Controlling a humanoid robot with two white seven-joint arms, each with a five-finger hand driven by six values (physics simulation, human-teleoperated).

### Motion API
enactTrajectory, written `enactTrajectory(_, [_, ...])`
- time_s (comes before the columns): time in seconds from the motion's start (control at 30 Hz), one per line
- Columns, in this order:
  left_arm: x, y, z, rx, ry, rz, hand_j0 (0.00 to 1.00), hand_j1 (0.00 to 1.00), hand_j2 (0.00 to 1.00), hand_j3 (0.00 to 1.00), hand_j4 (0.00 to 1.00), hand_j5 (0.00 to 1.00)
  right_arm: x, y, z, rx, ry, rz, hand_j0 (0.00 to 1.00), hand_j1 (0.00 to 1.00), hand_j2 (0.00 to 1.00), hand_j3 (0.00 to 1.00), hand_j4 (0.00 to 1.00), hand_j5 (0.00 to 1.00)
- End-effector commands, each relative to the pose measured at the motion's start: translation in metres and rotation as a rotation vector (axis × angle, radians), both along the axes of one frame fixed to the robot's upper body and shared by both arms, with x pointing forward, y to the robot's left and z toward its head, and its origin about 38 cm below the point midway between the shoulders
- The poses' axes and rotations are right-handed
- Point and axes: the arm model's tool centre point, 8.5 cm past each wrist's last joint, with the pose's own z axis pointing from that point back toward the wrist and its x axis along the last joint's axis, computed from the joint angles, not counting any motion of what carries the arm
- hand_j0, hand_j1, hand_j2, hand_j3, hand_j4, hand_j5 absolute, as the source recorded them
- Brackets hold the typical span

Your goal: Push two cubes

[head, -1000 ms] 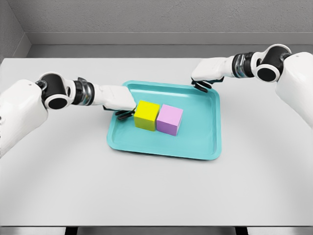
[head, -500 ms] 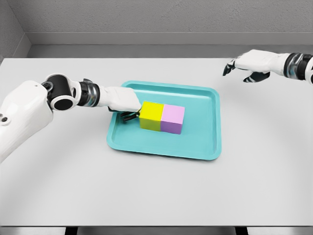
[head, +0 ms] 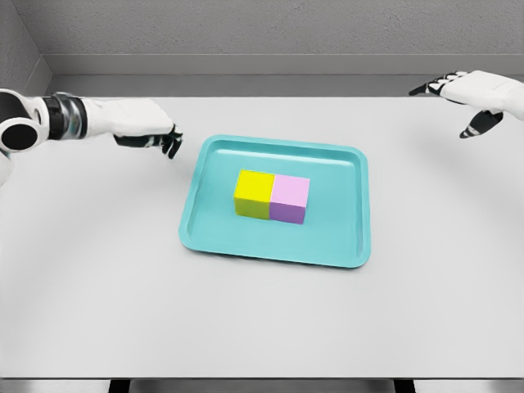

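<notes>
Touching: yellow cube (head: 254, 194), pink cube (head: 290, 200).

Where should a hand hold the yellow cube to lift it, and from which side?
Probably from above, pinching the near and far faces of the yellow cube. Its right face sits flush against the pink cube, leaving fingers no room there, and it lies flat in the tray, whose rim hinders a low approach.

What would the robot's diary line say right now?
yellow cube touching pink cube | both in teal tray | left hand open, off tray | right hand open, far right
</notes>
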Motion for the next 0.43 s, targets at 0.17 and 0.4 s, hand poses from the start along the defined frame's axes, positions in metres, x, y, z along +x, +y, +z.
enactTrajectory(0.17, [0.006, 0.093, -0.036, -0.297, 0.167, 0.333, 1.00, 1.00, 1.00, 1.00, 1.00, 1.00, -0.003, 0.002, -0.012, 0.005, 0.023, 0.001, 1.00, 1.00, 1.00, 1.00, 1.00, 1.00])
enactTrajectory(0.4, [0.005, 0.096, -0.035, -0.298, 0.168, 0.340, 1.00, 1.00, 1.00, 1.00, 1.00, 1.00, -0.001, 0.003, -0.008, 0.005, 0.016, 0.004, 1.00, 1.00, 1.00, 1.00, 1.00, 1.00])
